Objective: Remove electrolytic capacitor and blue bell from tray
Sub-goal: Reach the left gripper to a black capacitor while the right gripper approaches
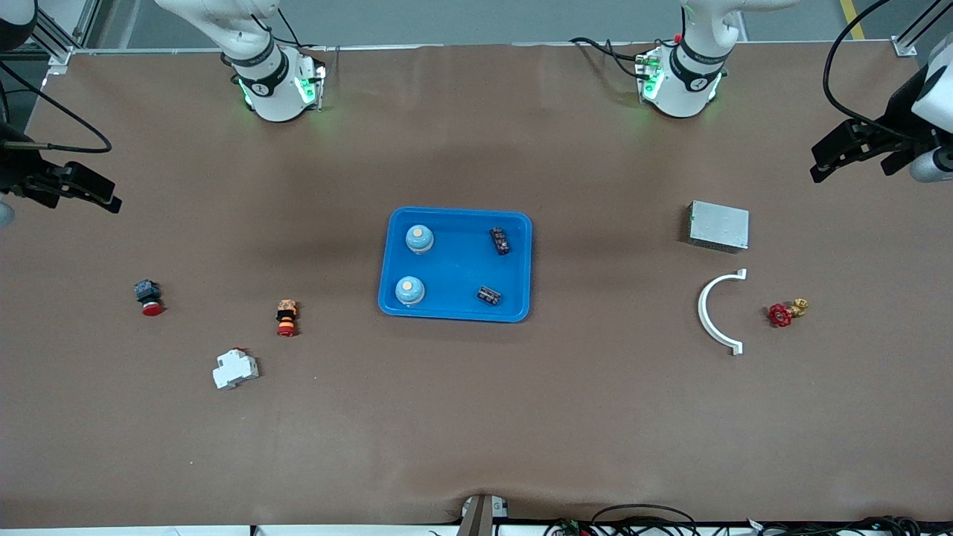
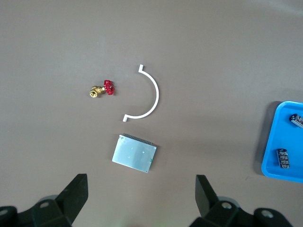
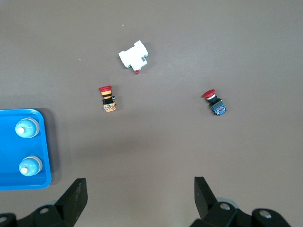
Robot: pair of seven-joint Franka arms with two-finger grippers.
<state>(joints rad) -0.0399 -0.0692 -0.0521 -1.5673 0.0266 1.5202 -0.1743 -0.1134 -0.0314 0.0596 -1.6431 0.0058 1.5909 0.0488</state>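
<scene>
Brown matte counter [image 1: 476,417], evenly lit, both of my arm bases along its top edge in the front view. Landmark for all positions: the shallow bright-blue rectangular plastic tray [image 1: 456,311] at mid-counter.

In the tray: two pale-blue dome-shaped bells [image 1: 419,239] [image 1: 409,291] at the tray's end toward the right arm, and two small dark cylindrical electrolytic capacitors [image 1: 500,240] [image 1: 489,295] at its end toward the left arm. Nothing removed yet.

My left claw [image 1: 856,149] hangs wide and empty, well apart from the tray, over the left arm's end of the counter. My right claw [image 1: 78,190] likewise wide and empty, over the right arm's end. Neither is near its target.

Off the tray, toward the left arm's end: grey metal box [image 1: 718,226], white plastic half-ring [image 1: 716,313], red-handled brass valve [image 1: 785,313]. Toward the right arm's end: red-capped push button [image 1: 148,296], orange-bodied push button [image 1: 287,318], white plastic breaker block [image 1: 235,369].

Risks, as judged:
- Bells are rounded; fingers closing high on the dome could squeeze one out sideways.
- Capacitors lie flat and will likely roll or skid on the smooth tray floor if nudged before closure.
- The capacitor nearer the front camera sits close to the rim; a finger may strike the rim and shift the light tray.
- Both arms converging on one tray risks a clash over it.
</scene>
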